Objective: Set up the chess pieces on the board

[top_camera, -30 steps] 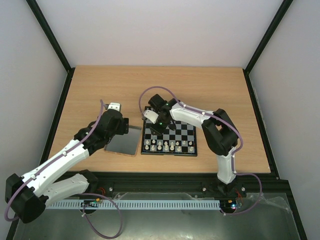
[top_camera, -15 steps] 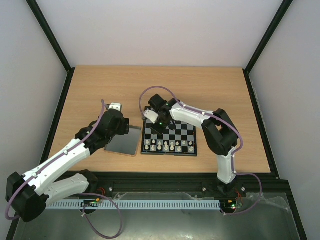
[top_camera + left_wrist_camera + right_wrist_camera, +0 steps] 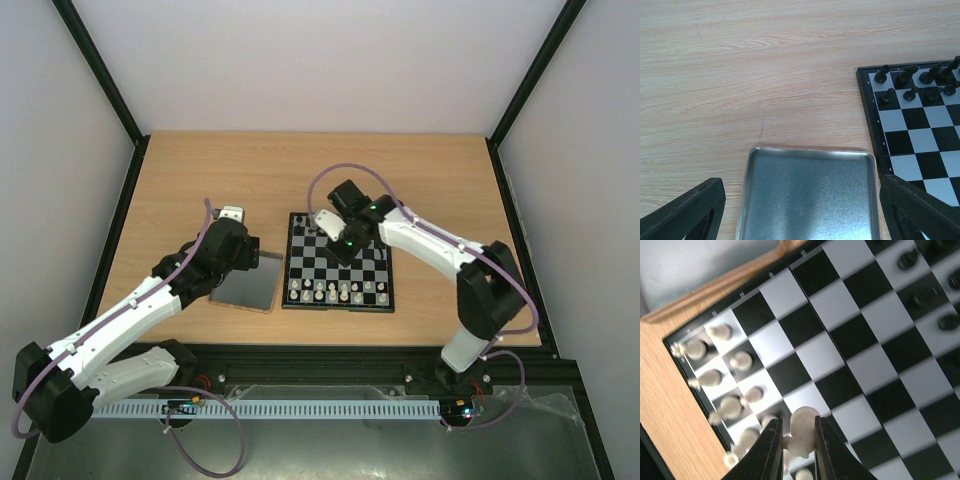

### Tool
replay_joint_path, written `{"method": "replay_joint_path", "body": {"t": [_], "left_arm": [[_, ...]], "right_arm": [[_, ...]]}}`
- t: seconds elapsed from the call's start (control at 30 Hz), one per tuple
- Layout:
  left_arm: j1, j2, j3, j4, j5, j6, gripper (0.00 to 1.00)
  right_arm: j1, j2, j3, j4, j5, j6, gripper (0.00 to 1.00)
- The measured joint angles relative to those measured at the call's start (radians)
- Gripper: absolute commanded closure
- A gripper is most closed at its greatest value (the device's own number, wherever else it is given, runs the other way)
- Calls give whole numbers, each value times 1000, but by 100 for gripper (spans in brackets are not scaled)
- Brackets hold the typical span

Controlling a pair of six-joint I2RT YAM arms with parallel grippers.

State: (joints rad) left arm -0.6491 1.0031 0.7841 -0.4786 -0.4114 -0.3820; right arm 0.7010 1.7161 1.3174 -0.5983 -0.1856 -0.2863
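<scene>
Chess pieces (image 3: 338, 291): the white ones stand in two rows along the near edge of the board (image 3: 372, 268), some squares not filled as far as I can tell. One white piece (image 3: 801, 434) is off the board, pinched in the right tool (image 3: 796, 426). Both fingers (image 3: 771, 450) are clenched on it. It has a round head and sits tilted in the grip. In the right wrist view it hangs above the board, close to the white rows and just on their inner side. I cannot tell which square it is over.

Black pieces (image 3: 912, 77) stand in two rows at the far edge of the board. In the right wrist view they are blurred.

The board lies flat on the table (image 3: 200, 180), near the middle. The tray (image 3: 807, 192), bare metal inside, lies just beside the board on the left, almost touching its rim.

Left tool (image 3: 800, 212) is released, jaws spread wide with nothing between them. It hovers at the far end of the tray. The right arm reaches in over the far half of the board from the right.
</scene>
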Motion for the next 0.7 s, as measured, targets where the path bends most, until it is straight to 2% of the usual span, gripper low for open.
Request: {"method": "replay_joint_path", "body": {"t": [0.2, 0.4, 0.7], "left_arm": [[1, 0, 0, 0, 0, 0, 13], [4, 1, 0, 0, 0, 0, 13], [4, 6, 0, 0, 1, 0, 13]], "right_arm": [[-78, -151, -123, -38, 2, -2, 90], [-88, -286, -240, -70, 13, -22, 89], [-88, -307, -351, -85, 23, -36, 89]]}}
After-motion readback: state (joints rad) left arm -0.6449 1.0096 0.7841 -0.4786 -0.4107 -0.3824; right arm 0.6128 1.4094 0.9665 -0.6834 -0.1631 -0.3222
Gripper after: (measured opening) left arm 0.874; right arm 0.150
